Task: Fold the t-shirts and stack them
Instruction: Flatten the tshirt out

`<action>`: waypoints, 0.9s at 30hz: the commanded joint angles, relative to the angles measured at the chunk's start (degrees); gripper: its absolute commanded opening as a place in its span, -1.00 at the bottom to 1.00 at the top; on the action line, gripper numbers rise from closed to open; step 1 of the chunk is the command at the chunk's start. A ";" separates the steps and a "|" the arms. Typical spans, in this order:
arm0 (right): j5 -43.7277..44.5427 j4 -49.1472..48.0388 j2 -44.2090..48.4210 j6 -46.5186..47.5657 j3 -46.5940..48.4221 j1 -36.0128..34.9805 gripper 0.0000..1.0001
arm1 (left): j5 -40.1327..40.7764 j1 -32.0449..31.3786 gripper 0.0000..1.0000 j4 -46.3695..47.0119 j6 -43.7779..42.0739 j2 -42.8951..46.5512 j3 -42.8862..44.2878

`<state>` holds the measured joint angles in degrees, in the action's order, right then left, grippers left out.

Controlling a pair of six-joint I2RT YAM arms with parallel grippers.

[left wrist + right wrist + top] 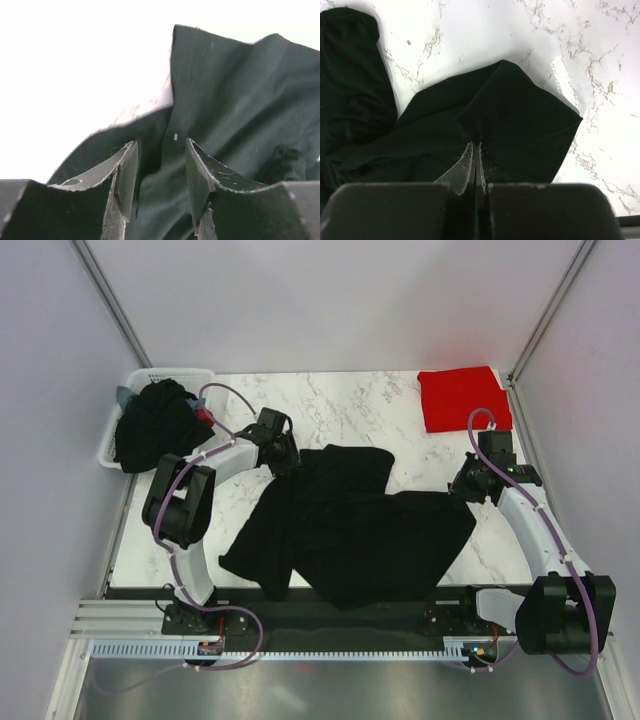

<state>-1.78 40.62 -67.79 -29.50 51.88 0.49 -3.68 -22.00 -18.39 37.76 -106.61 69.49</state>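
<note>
A black t-shirt (350,525) lies crumpled and partly spread across the middle of the marble table. My left gripper (283,455) is at its far left edge; in the left wrist view the jaws (161,142) stand open with black cloth (240,100) lying between them. My right gripper (462,485) is at the shirt's right edge; in the right wrist view it (476,145) is shut on a fold of the black cloth (520,115). A folded red t-shirt (462,397) lies at the back right corner. The shirt's chest mark is hidden.
A white slotted basket (180,373) at the back left holds a heap of dark shirts (160,425). Grey walls close in the table on the left, back and right. A black rail runs along the near edge under the arm bases.
</note>
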 commanded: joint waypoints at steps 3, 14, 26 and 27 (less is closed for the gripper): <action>-0.42 -3.18 -1.46 1.81 -1.16 -0.14 -1.00 | -1.50 -1.02 0.01 3.98 -2.43 -3.60 5.04; -0.59 -4.32 -1.73 2.07 -2.83 -0.14 -1.00 | 0.26 -3.22 -0.13 3.72 -1.73 -1.85 4.77; -0.85 -3.27 -0.68 2.43 -3.01 -0.14 -1.00 | 2.89 -3.93 -0.96 -0.06 -0.32 2.71 4.77; -1.03 -3.09 -0.59 2.34 -2.92 -0.14 -1.00 | 3.50 -3.93 -0.96 -0.93 -0.32 3.50 5.12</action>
<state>-1.91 38.11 -69.80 -27.88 49.10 0.49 -2.92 -25.61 -17.74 37.67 -108.42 72.71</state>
